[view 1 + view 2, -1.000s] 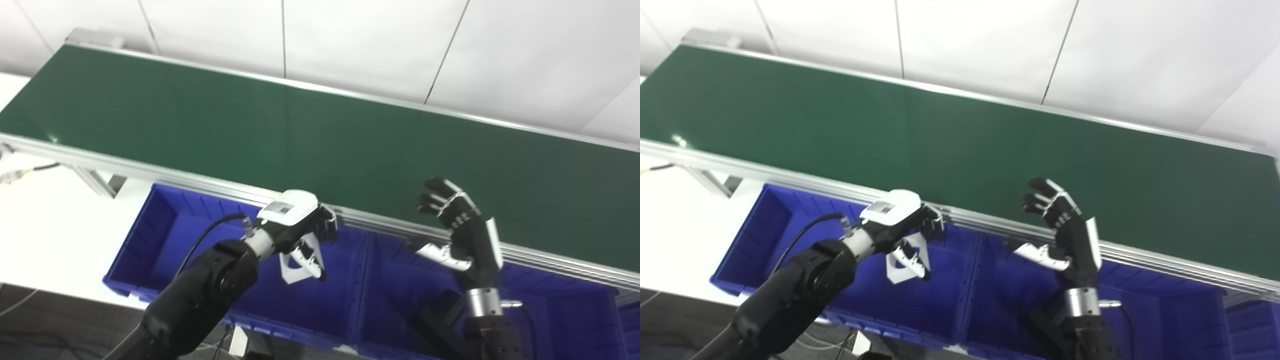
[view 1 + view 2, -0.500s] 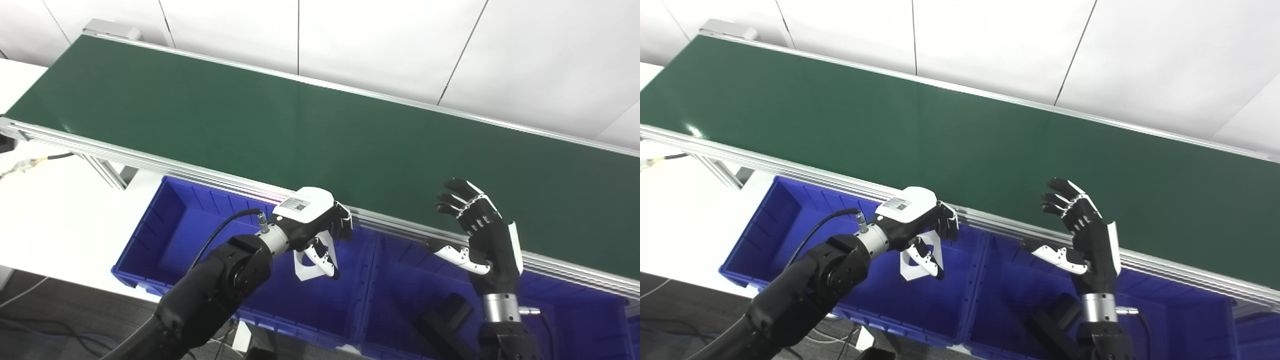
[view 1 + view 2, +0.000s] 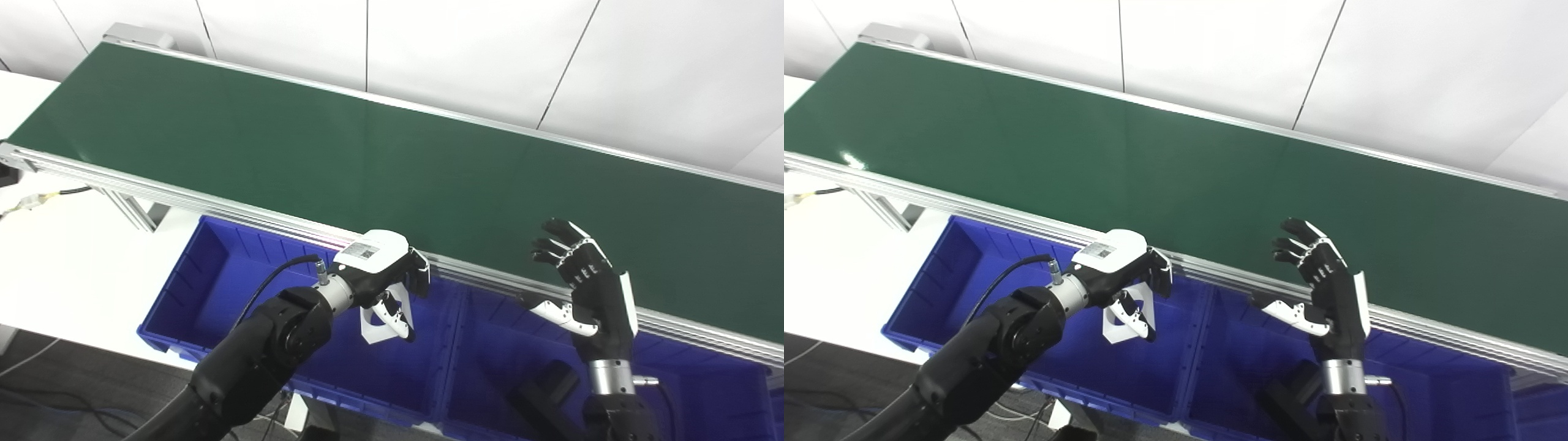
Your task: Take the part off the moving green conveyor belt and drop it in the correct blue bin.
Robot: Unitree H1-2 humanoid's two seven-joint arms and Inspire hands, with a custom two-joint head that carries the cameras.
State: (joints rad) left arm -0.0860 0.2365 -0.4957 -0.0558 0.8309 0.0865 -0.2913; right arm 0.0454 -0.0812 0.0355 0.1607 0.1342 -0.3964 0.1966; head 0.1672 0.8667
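The left hand (image 3: pixel 383 272) hangs over the left blue bin (image 3: pixel 208 288), just in front of the metal rail of the green belt (image 3: pixel 343 165). Its fingers are curled around a white part (image 3: pixel 375 321), which hangs below the palm with the thumb pressed against it. The part is thin and has an opening in the middle (its exact shape is hard to read from here). It is above the inside of the bin and does not touch the bin floor. A black cable (image 3: pixel 269 285) runs from the wrist back along the forearm.

The right hand (image 3: pixel 585 285) is raised with the palm turned to the left, and its fingers are spread apart and hold nothing. It stands near the front rail of the belt, above a second blue bin (image 3: pixel 490 367) which sits just beside the first one. A dark object (image 3: pixel 545 386) lies inside this second bin, but I cannot tell what it is.

The surface of the belt is bare green along all its visible length. Behind it there is a white wall (image 3: pixel 465 55), and at the left a white table (image 3: pixel 61 257) stands beside the first bin.
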